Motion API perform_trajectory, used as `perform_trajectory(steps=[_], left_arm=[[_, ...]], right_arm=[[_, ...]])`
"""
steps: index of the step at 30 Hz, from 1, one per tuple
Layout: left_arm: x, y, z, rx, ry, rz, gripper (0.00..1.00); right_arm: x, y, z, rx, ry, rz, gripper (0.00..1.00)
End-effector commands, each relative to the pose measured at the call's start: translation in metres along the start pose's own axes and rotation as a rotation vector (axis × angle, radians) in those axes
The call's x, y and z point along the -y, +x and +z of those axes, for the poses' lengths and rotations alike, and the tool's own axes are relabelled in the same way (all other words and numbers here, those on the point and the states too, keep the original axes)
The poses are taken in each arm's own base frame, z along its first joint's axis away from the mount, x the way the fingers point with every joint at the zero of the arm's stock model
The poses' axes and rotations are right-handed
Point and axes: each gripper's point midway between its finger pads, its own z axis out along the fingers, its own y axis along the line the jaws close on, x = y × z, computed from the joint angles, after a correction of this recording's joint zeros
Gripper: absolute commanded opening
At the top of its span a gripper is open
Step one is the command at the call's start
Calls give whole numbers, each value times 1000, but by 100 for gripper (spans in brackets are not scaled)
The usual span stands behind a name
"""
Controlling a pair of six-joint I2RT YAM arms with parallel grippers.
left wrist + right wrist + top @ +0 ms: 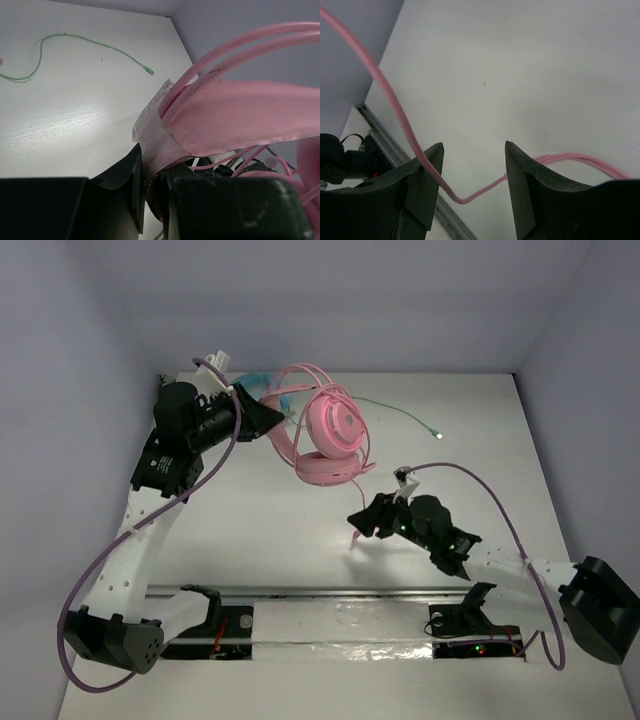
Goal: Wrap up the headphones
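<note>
At twelve o'clock above the white table [480,440], the pink padded over-ear headphones [332,435] hang clamped by their headband in the left gripper [268,420] — apparently mid-wrap — while the right gripper [473,147], jaws apart around the thin pink cable [395,107], needs to close on it and loop.

A white table [250,540] with a faint wood grain forms the base of a three-sided enclosure. Plain, pale lavender-grey panels close it in: a back wall [350,300], a left wall [60,390] and a right wall [590,350]. Each meets the tabletop in a straight seam, and both rear corners show. A silver metal rail [330,592] runs across the table near its front edge, with a glossy taped strip [340,625] just in front of it. The light is even and diffuse, giving soft-edged shadows and a mild bright sheen on the tabletop in the left wrist view.
</note>
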Motion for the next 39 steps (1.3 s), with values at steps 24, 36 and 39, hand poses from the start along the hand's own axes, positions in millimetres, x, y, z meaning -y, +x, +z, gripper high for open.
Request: perform_trajectory(steps=[24,36,39], left_arm=[[-3,-59,37,197,153,-310,0],[-38,-48,30,407,156,-623,0],[-53,-42,28,477,41,-594,0]], right_arm=[[-34,75,30,-157,-105,29,0],[-83,92,37,-205,-114,-22,0],[-95,91,37,-206,-126,-29,0]])
